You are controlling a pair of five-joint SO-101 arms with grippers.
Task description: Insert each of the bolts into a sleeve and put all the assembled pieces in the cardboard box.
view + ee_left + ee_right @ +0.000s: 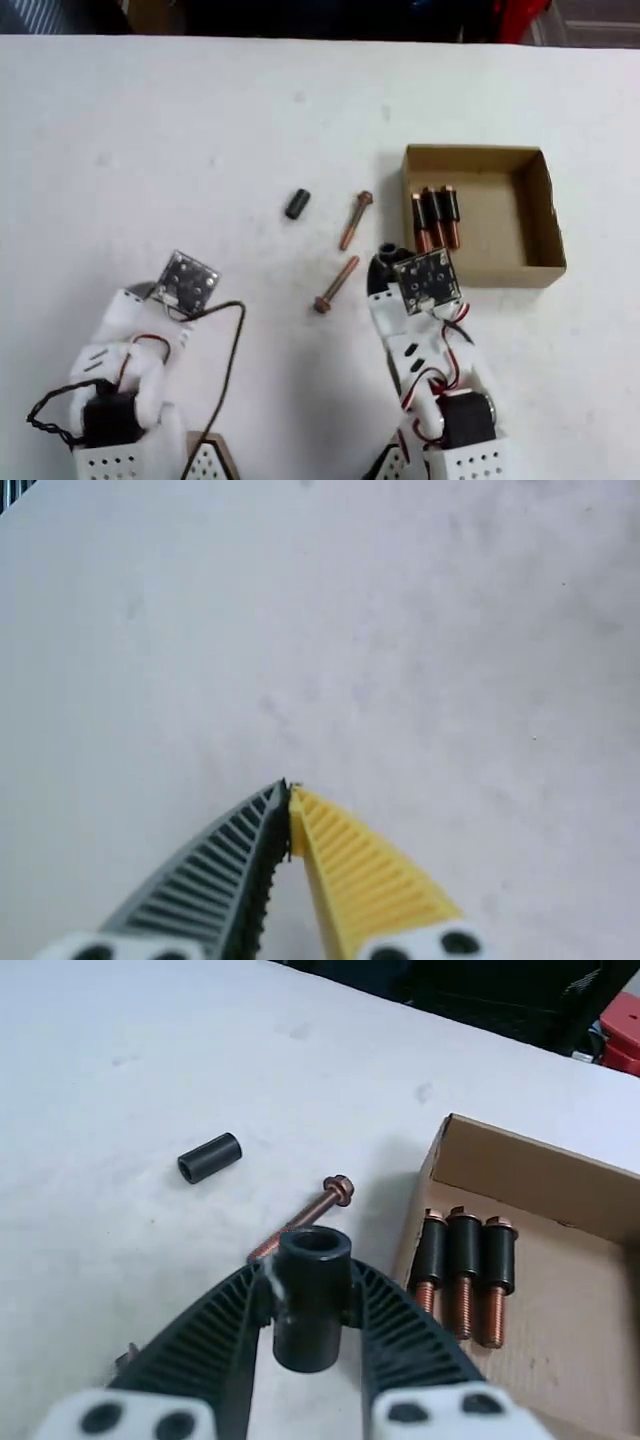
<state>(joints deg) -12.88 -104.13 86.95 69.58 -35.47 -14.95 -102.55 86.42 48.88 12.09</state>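
Right wrist view: I log one black sleeve (pixel 313 1305) pinched in the right end effector (pixel 312 1278), just beside the cardboard box (pixel 530 1175). Loose sleeve (pixel 297 204) and two bare bolts, farther bolt (pixel 355 220), nearer bolt (pixel 335 284), on the worktop (pixel 150 120). Three assembled pieces (pixel 436 215) lie in the box. Left end effector (pixel 289 792) closed, empty.

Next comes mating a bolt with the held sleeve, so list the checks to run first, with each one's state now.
1. Right gripper shut on held sleeve: ok.
2. Held sleeve's bore clear all through: cannot tell.
3. Left gripper empty: ok, shut over bare table.
4. Farther bolt and nearer bolt lying free: ok.
5. Loose sleeve apart from both bolts: ok.
6. Cardboard box has room beside three assembled pieces: ok.
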